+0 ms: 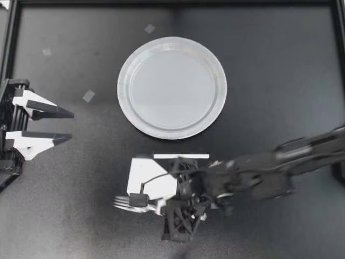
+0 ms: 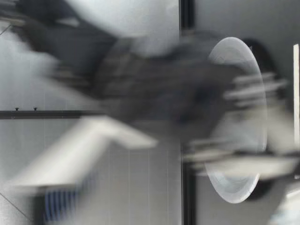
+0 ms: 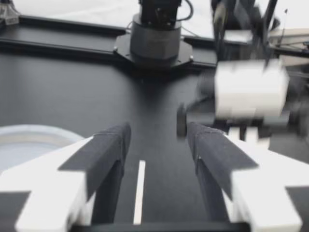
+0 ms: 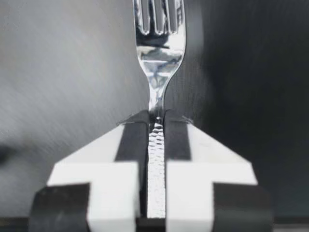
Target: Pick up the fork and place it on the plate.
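Note:
The silver fork (image 1: 124,203) is near the table's front edge, tines pointing left. My right gripper (image 1: 141,202) is shut on its handle. In the right wrist view the fork (image 4: 158,58) sticks straight out ahead of the fingers (image 4: 130,140), which pinch the handle from both sides. The empty grey plate (image 1: 172,86) sits behind it at the table's middle. My left gripper (image 1: 67,125) stands open at the left edge, far from the fork. In the left wrist view its fingers (image 3: 104,154) have nothing between them. The low view shows the plate (image 2: 229,190) behind a blurred arm.
A white tape strip (image 1: 180,156) lies between the plate and my right gripper. Small tape scraps (image 1: 88,96) dot the back left. A black frame rail (image 1: 11,38) borders the table. My right arm (image 3: 248,89) appears blurred ahead of the left gripper.

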Robot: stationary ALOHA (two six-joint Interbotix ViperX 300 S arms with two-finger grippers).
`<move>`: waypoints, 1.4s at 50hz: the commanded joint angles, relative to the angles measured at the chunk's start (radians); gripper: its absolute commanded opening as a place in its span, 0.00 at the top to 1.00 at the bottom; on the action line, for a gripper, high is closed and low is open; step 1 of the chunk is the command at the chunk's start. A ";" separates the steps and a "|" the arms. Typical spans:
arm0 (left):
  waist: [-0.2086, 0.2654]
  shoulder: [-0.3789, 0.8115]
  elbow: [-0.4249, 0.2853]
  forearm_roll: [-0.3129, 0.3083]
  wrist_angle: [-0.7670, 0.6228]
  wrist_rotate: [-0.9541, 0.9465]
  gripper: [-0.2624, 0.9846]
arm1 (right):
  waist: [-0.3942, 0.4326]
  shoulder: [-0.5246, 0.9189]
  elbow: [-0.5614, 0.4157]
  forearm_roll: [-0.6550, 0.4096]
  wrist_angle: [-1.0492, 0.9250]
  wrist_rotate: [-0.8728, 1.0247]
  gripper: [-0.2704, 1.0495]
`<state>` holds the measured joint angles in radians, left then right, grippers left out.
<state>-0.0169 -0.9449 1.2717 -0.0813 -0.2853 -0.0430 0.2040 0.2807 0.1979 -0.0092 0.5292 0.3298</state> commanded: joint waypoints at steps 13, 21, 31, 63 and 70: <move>-0.003 0.106 0.005 0.002 -0.193 0.002 0.34 | -0.060 -0.325 -0.075 -0.288 -0.178 -0.017 0.74; -0.003 0.219 -0.075 0.003 -0.213 0.011 0.21 | -0.084 -0.397 -0.009 -0.417 -0.426 -0.017 0.74; -0.002 0.341 -0.195 0.003 -0.227 0.074 0.16 | -0.183 -0.387 0.127 -0.433 -0.870 -0.020 0.74; -0.026 0.476 -0.236 0.003 -0.382 0.086 0.17 | -0.307 -0.295 0.235 -0.423 -1.296 -0.104 0.74; -0.026 0.477 -0.236 0.003 -0.385 0.084 0.17 | -0.307 -0.295 0.235 -0.423 -1.298 -0.106 0.74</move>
<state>-0.0414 -0.4617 1.0584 -0.0798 -0.6581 0.0414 -0.0951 0.0000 0.4587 -0.4372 -0.7578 0.2255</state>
